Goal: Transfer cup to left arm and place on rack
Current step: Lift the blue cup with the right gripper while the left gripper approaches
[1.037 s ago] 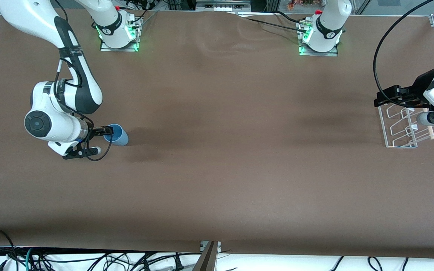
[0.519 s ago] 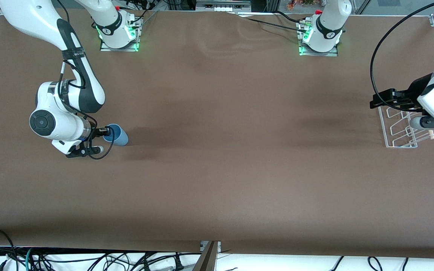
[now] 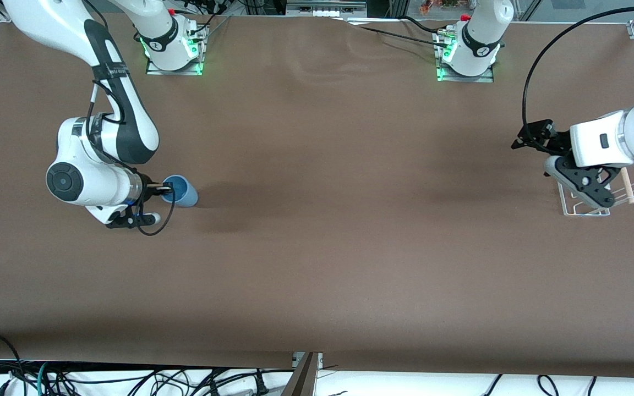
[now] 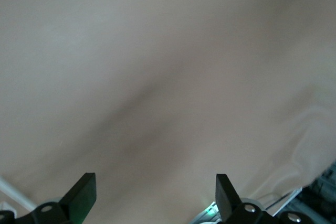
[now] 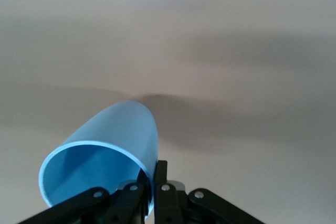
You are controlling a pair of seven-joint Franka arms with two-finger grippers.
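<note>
The light-blue cup (image 3: 183,193) is tipped on its side, its mouth toward my right gripper (image 3: 166,190). That gripper is shut on the cup's rim and holds it low over the table at the right arm's end. In the right wrist view one finger is inside the cup (image 5: 113,140) and one outside, at the gripper (image 5: 151,183). My left gripper (image 3: 531,136) is open and empty, in the air beside the white wire rack (image 3: 574,209). The left arm's hand hides most of the rack. The left wrist view shows the spread gripper (image 4: 153,192) over bare table.
The rack's wooden dowel (image 3: 627,185) sticks out past the left arm's hand. The two arm bases (image 3: 173,52) (image 3: 466,55) stand along the table's edge farthest from the front camera. A black cable (image 3: 531,71) loops above the left arm's end.
My right gripper has carried the cup a little toward the left arm's end. The left arm has swung its hand round, and its gripper now points away from the rack toward the table's middle.
</note>
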